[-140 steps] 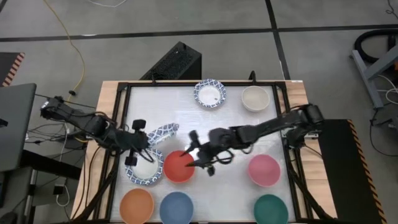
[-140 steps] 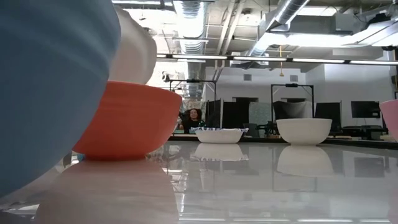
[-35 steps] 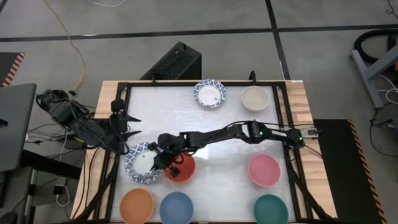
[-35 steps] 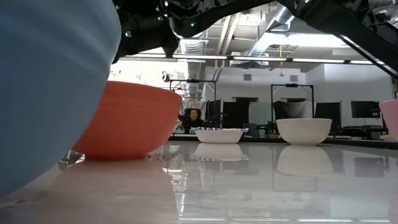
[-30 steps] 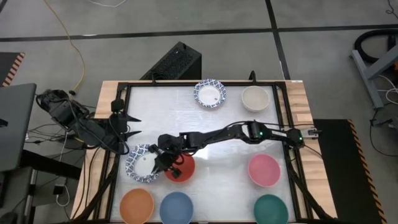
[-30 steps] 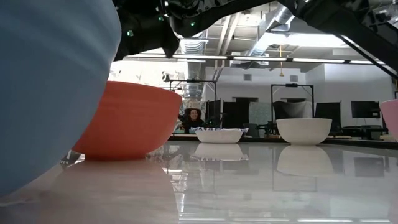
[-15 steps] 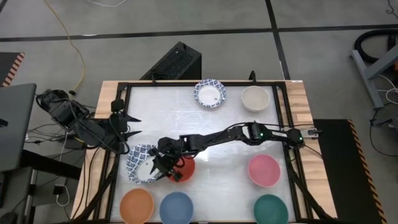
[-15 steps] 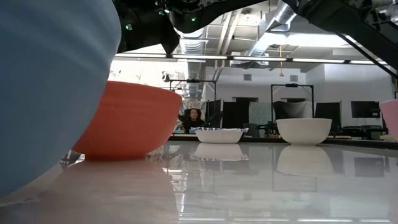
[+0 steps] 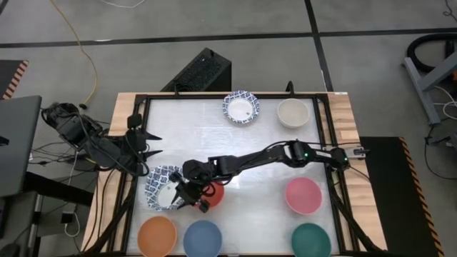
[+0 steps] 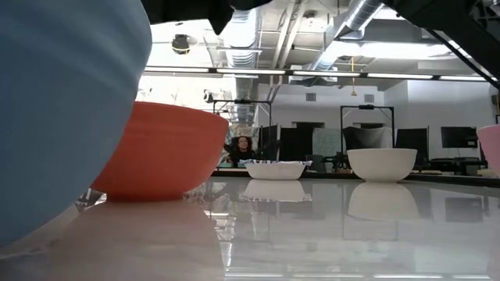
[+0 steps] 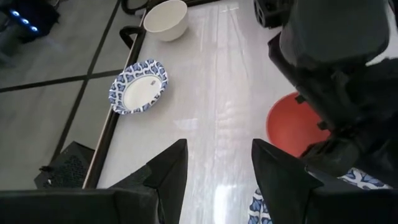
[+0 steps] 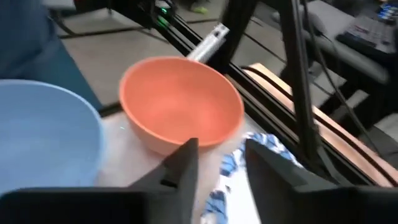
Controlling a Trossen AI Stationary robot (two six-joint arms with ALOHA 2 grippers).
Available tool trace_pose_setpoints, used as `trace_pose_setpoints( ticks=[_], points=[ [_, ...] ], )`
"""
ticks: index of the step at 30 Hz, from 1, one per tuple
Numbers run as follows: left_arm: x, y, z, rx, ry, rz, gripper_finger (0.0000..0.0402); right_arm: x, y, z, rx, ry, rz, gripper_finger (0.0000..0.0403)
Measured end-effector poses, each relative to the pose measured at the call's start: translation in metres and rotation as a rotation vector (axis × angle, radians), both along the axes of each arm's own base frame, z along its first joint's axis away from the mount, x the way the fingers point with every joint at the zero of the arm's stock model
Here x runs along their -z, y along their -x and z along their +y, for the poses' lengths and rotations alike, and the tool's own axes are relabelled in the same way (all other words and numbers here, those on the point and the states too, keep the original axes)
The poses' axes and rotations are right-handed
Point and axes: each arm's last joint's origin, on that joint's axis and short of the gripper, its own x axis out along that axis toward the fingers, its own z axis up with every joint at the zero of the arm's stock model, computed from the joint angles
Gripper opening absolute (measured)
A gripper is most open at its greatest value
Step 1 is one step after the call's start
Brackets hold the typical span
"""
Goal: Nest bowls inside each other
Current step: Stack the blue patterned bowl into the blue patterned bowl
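A white bowl with a blue-patterned rim sits tilted at the table's near left, beside a red bowl. My right gripper hovers open just above these two, its arm reaching across from the right. In the right wrist view its fingers frame the patterned rim without touching it. My left gripper waits open and raised at the table's left edge, and nothing lies between its fingers.
An orange bowl, a blue bowl and a dark green bowl line the near edge. A pink bowl sits at the right. Another patterned bowl and a beige bowl stand at the far edge.
My right gripper has come down and shifted a little toward the table's near edge; in the low view its dark shape has come into the top of the picture. The patterned bowl my left gripper held has been set down at the near left.
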Motion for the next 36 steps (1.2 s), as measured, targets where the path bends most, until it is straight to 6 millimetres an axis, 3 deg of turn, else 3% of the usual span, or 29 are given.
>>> trace_pose_setpoints(
  ticks=[5, 9, 16, 23, 32, 36],
  points=[
    [0.0, 0.0, 0.0, -0.008, 0.01, -0.003, 0.0169, 0.007, -0.002, -0.007, 0.04, 0.014, 0.014, 0.0045],
    [0.0, 0.0, 0.0, -0.014, 0.016, -0.005, 0.0169, 0.008, -0.002, -0.008, 0.04, 0.014, 0.016, 0.0009],
    [0.0, 0.0, 0.0, -0.018, 0.021, -0.007, 0.0169, 0.021, -0.003, -0.005, 0.037, 0.007, 0.068, 0.0031],
    [0.0, -0.002, -0.001, -0.018, 0.021, -0.006, 0.0169, 0.034, -0.005, -0.005, 0.044, 0.003, 0.101, 0.002],
    [0.002, -0.005, -0.004, -0.025, 0.026, -0.001, 0.0169, 0.033, -0.006, -0.011, 0.102, 0.029, 0.103, 0.0021],
    [0.01, -0.008, -0.005, -0.041, 0.021, 0.009, 0.0169, 0.007, 0.001, -0.013, 0.241, 0.155, 0.091, 0.0021]
  ],
)
